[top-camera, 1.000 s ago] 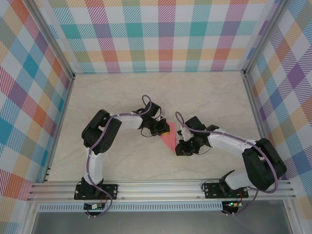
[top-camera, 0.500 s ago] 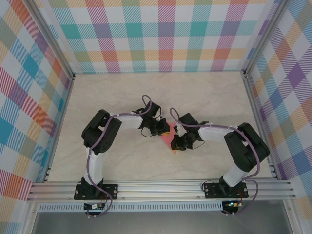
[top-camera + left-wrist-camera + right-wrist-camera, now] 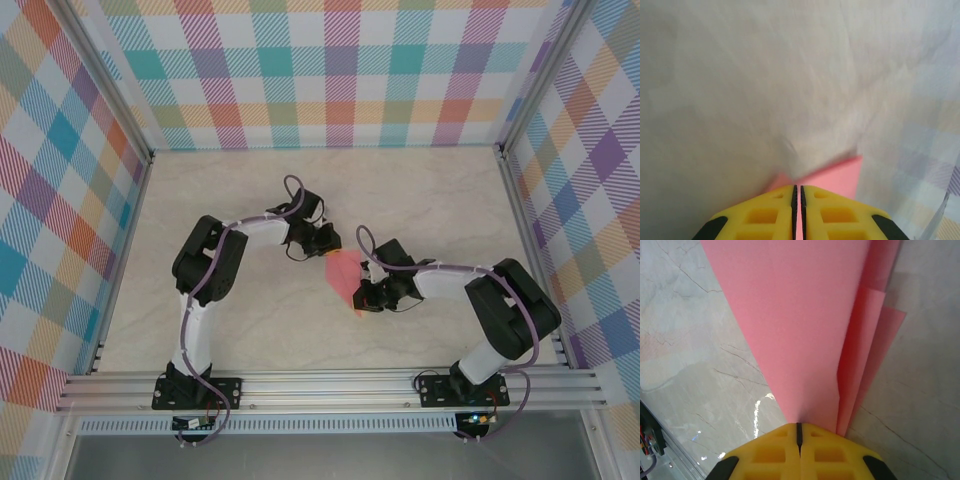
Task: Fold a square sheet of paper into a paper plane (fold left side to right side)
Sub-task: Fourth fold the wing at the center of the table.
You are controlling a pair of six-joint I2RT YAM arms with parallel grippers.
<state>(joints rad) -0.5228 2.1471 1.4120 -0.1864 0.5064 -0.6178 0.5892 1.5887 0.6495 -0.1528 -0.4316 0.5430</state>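
Observation:
The pink-red paper point(image 3: 346, 280) is folded into a narrow pointed shape with several layers and stretches between both grippers at the middle of the table. My left gripper point(image 3: 328, 244) is slightly open at its far, wider end; in the left wrist view the yellow fingers point(image 3: 765, 215) are over the paper point(image 3: 837, 176), and the gripper point(image 3: 797, 192) shows only a thin slit. My right gripper point(image 3: 368, 297) is shut on the near pointed end. From that gripper point(image 3: 799, 427) the paper point(image 3: 800, 325) fans outward, with stacked folded layers point(image 3: 875, 335) on its right.
The pale marble table top point(image 3: 230, 200) is walled by checked panels at the back point(image 3: 330, 70) and on both sides. An aluminium rail point(image 3: 330, 385) runs along the near edge, carrying both arm bases.
My left gripper has slid toward the back left over the paper, so more of the paper now shows between the grippers. The right arm folded in closer, then shut its gripper on the paper.

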